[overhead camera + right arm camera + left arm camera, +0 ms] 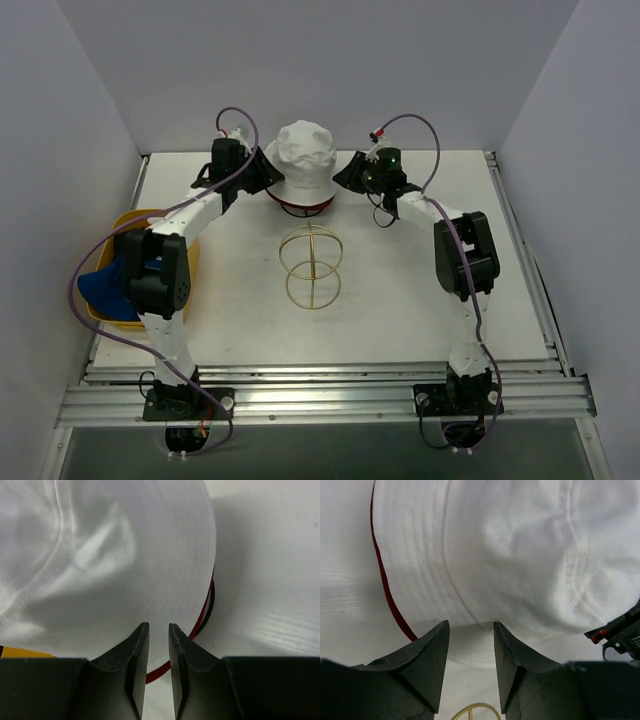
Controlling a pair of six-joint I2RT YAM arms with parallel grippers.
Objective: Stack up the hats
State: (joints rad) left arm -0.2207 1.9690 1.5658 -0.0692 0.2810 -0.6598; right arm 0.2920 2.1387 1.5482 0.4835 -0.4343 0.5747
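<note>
White hat (303, 160) sits at the far middle of the surface, pulled over a red hat (385, 591). Left hand (470, 630) stands open at its brim. Right hand (159, 630) is nearly closed, and I cannot tell whether it grips the brim. Next, probably: keep both hands at the white hat's brim.

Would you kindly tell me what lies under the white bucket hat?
A dark red brim edge peeks out beneath the white bucket hat, with black wire just below it. Their remaining parts are covered by the hat.

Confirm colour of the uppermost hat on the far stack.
White. The bucket hat shows best in the top external view.
</note>
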